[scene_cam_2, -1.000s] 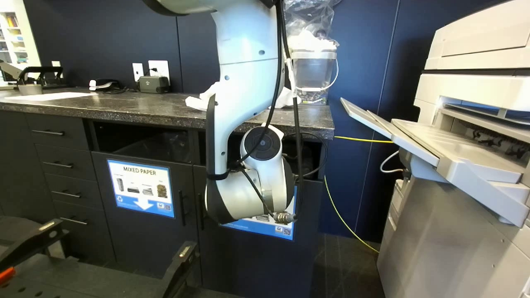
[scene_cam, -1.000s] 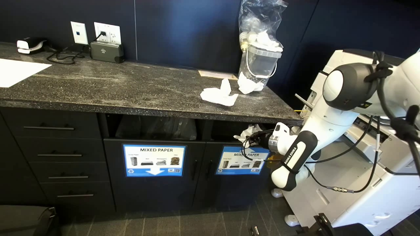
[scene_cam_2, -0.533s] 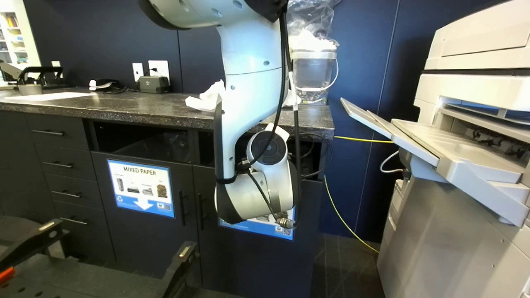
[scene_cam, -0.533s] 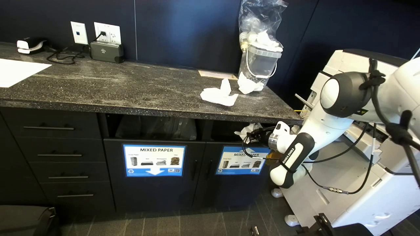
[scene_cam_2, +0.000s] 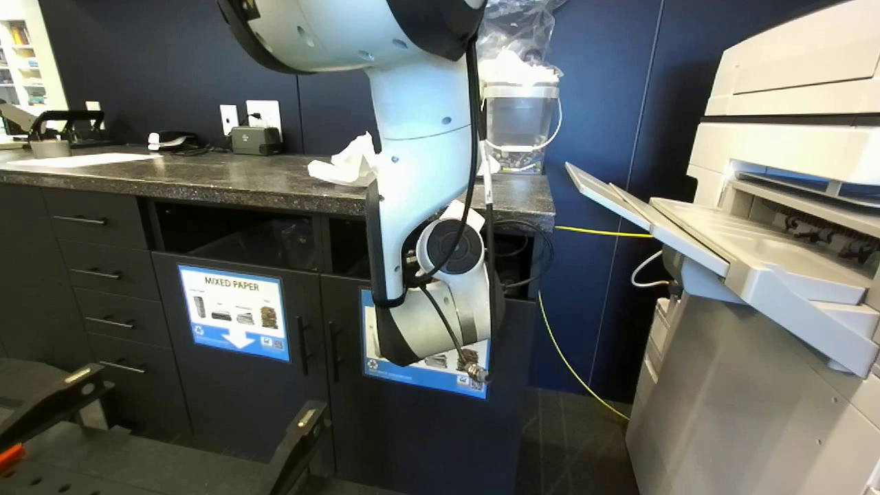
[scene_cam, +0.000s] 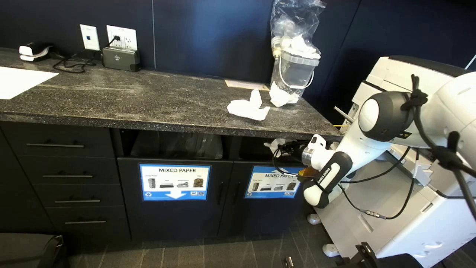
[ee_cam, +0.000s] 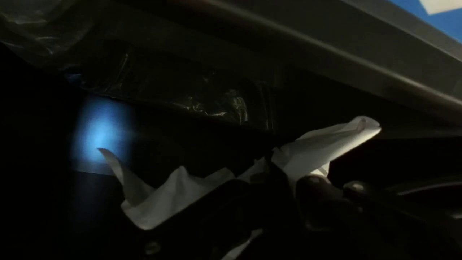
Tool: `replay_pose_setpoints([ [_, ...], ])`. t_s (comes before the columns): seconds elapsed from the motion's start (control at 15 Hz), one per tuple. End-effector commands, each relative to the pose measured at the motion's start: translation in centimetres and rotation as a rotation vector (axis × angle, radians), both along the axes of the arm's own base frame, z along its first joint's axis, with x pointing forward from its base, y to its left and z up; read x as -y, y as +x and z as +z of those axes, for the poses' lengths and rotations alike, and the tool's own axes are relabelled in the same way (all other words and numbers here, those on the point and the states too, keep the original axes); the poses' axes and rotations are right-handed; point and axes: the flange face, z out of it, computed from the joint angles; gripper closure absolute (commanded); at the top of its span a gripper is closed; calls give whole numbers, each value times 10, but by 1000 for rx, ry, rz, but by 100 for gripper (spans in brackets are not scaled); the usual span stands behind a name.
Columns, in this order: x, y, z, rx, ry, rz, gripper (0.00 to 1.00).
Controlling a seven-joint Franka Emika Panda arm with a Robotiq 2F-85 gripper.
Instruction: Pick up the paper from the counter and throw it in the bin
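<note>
A crumpled white paper (scene_cam: 274,144) is held in my gripper (scene_cam: 285,149) at the right-hand slot, under the counter (scene_cam: 156,96) and above a door labelled MIXED PAPER (scene_cam: 275,182). In the wrist view the dark fingers of my gripper (ee_cam: 270,177) are closed on the paper (ee_cam: 310,150), which sticks out on both sides. A shiny plastic bin liner (ee_cam: 223,104) shows in the dark inside the cabinet. In an exterior view the forearm (scene_cam_2: 433,151) hides the gripper and held paper. Two more crumpled white papers (scene_cam: 248,108) (scene_cam: 281,96) lie on the counter.
A clear bucket (scene_cam: 295,69) with a plastic bag on top stands at the counter's right end. The counter's front edge (scene_cam: 186,128) is just above the gripper. A printer (scene_cam_2: 784,261) stands to the right. The left slot (scene_cam: 174,144) also has a liner.
The gripper has risen slightly and the paper now shows darker, inside the slot. The upper arm has lowered, and the forearm has shifted right in an exterior view. The counter papers have not moved.
</note>
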Motion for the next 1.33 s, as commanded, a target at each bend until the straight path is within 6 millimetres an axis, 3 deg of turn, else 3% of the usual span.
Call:
replay_pose_setpoints([
  [0.0, -1, 10, -4, 30, 38, 38, 70],
  [0.13, -2, 10, -6, 21, 53, 50, 64],
  [0.53, -2, 11, -11, 6, 82, 72, 17],
  [0.73, 1, 10, -11, 3, 92, 71, 0],
  [1.27, 0, -17, -28, -183, 138, -64, 0],
])
